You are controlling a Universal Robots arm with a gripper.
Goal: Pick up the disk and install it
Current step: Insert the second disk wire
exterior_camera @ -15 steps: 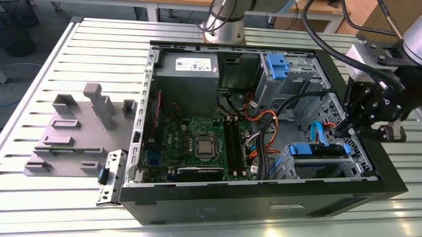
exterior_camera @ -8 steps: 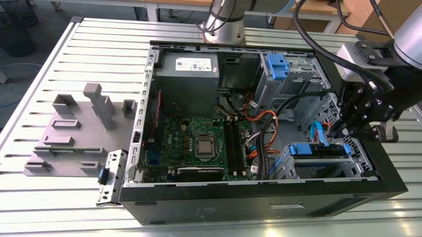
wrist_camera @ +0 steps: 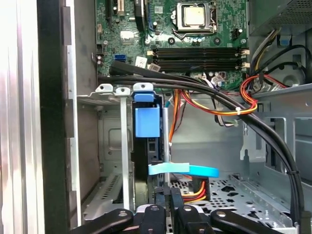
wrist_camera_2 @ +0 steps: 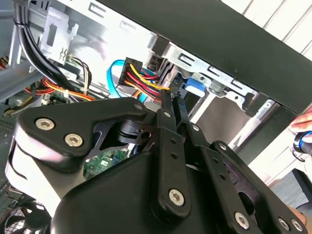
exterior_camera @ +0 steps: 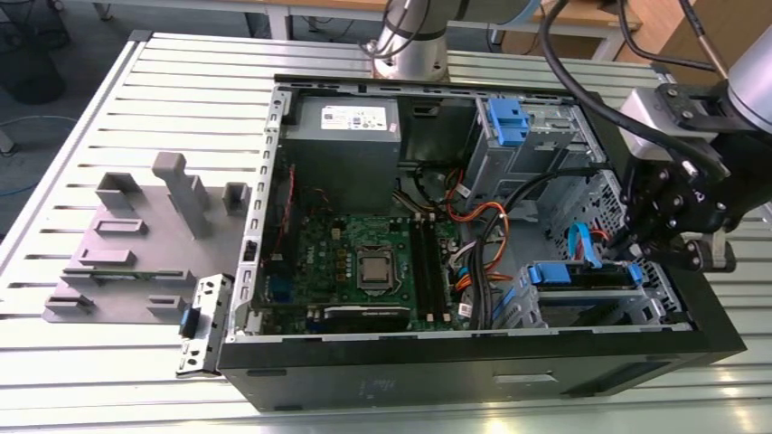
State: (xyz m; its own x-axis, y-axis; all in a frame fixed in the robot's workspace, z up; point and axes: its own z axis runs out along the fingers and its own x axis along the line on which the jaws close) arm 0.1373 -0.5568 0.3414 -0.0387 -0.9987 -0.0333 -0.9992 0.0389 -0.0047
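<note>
Open PC case (exterior_camera: 483, 362) lying on its side on the slatted worktop (exterior_camera: 108, 117), motherboard (exterior_camera: 374, 262) facing up.

Arm reaching in over the case's edge at the exterior view's right. Hand (exterior_camera: 690, 249) hanging just beside the drive cage (exterior_camera: 579, 303) at that corner. In both wrist views the two fingers (wrist_camera_2: 170, 126) are lying close together, almost touching, with nothing visibly clamped between them; tips pointing at the rear of the drive bay.

Disk (wrist_camera: 146, 146) sitting edge-on inside the cage, slotted between the metal cage walls, its blue rail tab (wrist_camera: 146, 122) facing out. In the exterior view the same blue tab (exterior_camera: 561, 274) is showing atop the cage. A flat blue data cable (wrist_camera: 183, 169) is crossing just in front of the disk, near the fingertips. Red, yellow and black power wires (wrist_camera_2: 144, 80) are hanging just beyond the tips.

Grey fixture (exterior_camera: 133, 244) sitting on the worktop at the exterior view's left, well apart from the hand.
</note>
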